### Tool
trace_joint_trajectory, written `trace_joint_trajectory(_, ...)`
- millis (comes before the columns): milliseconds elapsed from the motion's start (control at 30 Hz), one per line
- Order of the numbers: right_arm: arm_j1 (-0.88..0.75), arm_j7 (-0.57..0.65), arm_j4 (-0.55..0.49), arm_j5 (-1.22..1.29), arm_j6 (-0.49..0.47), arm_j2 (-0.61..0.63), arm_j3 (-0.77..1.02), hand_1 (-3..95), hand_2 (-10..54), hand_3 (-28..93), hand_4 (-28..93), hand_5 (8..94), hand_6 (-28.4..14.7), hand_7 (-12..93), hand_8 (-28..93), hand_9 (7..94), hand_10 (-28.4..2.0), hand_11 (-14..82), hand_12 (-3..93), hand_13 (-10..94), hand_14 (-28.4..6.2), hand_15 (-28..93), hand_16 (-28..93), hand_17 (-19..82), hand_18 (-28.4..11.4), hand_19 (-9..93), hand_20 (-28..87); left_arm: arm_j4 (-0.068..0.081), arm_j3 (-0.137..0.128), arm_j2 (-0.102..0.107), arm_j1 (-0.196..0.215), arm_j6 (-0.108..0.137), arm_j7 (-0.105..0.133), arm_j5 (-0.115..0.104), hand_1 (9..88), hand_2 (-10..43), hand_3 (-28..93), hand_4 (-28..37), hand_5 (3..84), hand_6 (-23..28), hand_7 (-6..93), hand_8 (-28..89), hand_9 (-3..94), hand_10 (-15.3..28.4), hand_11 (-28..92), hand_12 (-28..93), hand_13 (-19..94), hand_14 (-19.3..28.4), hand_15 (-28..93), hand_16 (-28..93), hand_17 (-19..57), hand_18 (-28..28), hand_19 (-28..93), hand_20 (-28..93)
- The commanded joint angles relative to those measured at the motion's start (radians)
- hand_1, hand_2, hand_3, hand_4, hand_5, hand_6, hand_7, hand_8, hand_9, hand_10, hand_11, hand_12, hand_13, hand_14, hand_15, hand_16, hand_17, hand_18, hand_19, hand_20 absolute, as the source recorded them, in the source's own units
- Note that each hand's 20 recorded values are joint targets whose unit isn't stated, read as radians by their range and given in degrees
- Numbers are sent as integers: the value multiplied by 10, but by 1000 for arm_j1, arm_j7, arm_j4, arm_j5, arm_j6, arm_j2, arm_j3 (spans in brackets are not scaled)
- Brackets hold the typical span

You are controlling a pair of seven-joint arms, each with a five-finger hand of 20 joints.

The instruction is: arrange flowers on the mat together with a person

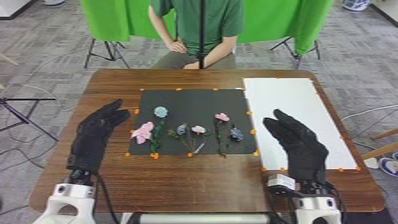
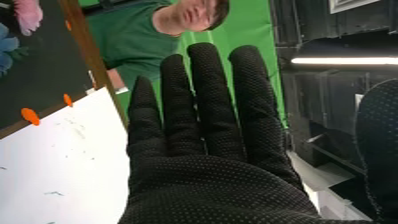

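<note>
Right hand (image 1: 300, 145) is over the white sheet (image 1: 284, 95), fingers straight and a bit fanned, thumb out wide, nothing in it. Left hand (image 1: 93, 135) is off the mat's other side, fingers loosely stretched and empty too.

The flowers are all on the dark mat (image 1: 191, 100), between the two sets of fingers. Closest to the right fingers is the small blue flower (image 1: 236, 133), just to their left and a touch nearer the robot than the tips, with the pink flower (image 1: 221, 116) beyond it. Both stems seem to run toward the robot, though they're thin and dark on dark, so don't quote me. The big pink flower (image 1: 142, 131) is the left hand's, just right of its fingers.

If anything still needs straightening, I'd go leftward with the right hand and close across the stem, not along it.
</note>
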Motion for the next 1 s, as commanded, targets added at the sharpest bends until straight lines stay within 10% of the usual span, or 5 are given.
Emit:
trace_joint_trajectory(33, -13, -6, -6, -8, -10, -12, -8, 66, 17, 825, -180, 560, -2, 119, -103, 588, -146, 76, 113, 399, -122, 129, 127, 243, -113, 11, 318, -2, -14, -24, 11, -3, -11, -7, 281, -95, 620, -191, 436, 28, 132, -58, 441, 126, 186, 162, 336, 167, 134, 54, 36, 122, 52, 159)
trace_joint_trajectory(1000, -11, -4, -5, -10, -17, -12, -5, 73, 17, 820, -182, 584, 8, 128, -108, 597, -143, 77, 116, 403, -123, 134, 128, 242, -112, 11, 318, -4, -13, -18, 13, 2, -6, -7, 280, -95, 620, -193, 438, 27, 133, -59, 442, 128, 185, 162, 336, 168, 134, 53, 35, 123, 51, 159)
